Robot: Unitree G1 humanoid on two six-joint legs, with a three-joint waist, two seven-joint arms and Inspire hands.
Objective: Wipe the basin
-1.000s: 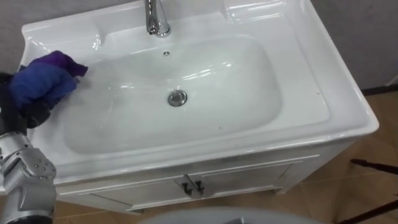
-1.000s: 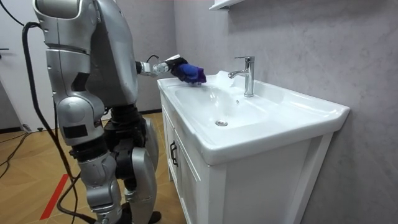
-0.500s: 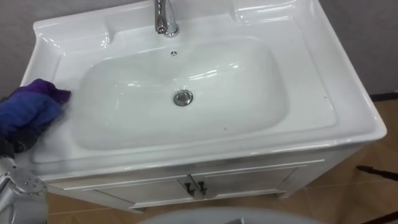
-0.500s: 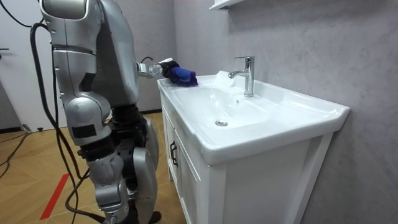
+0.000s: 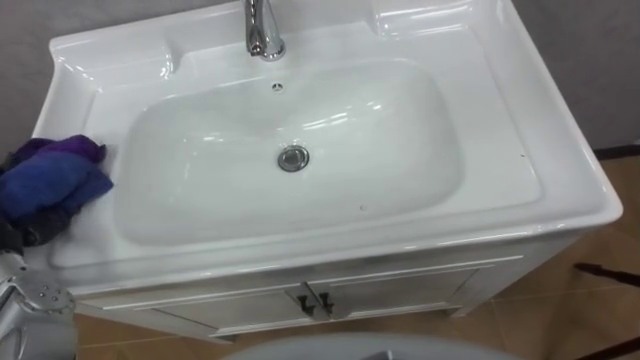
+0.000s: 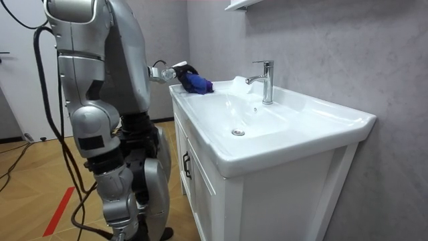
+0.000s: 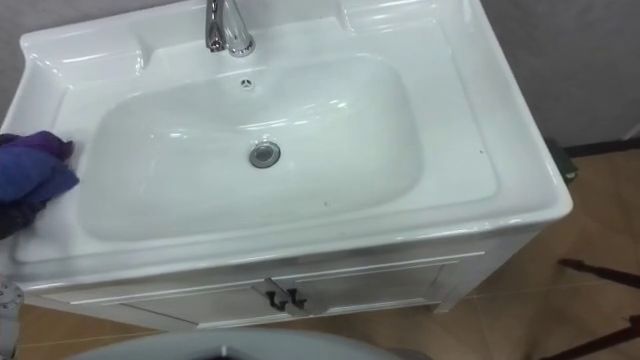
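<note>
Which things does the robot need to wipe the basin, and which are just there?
For the job:
cloth, bunched on the basin's left rim
left hand, holding the cloth
basin

Just there:
tap
drain
cabinet under the basin

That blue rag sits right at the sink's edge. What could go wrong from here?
The cloth in the left hand rests on the left rim of the basin, near its outer edge; a wipe outward might drag it off. A sweep toward the back could bump the faucet.
</note>
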